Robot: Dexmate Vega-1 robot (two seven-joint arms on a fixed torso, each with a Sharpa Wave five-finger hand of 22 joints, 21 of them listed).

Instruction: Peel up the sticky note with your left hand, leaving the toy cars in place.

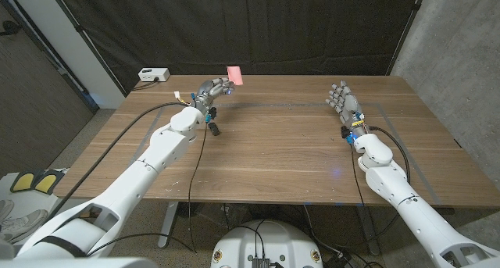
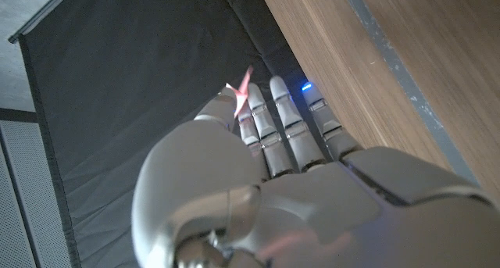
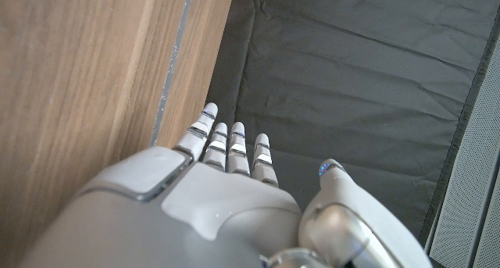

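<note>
1. The left hand [image 1: 212,89] is raised near the wooden table's [image 1: 273,159] far edge, at about 11 o'clock, pinching the pink sticky note [image 1: 234,74] at its fingertips, clear of the tabletop.
2. In the left wrist view the note [image 2: 243,86] sits between thumb and finger.
3. The right hand [image 1: 341,98] stands at 1 o'clock, fingers spread, holding nothing.
4. A white box [image 1: 152,74] sits at the table's far left corner.

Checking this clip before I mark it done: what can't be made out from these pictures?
- How the left hand grips the sticky note: too small in the head view; in the left wrist view the note is nearly edge-on, just a pink sliver.
- Toy cars: I can make none out on the table.
- The small dark item beside the left arm: too small to identify.
</note>
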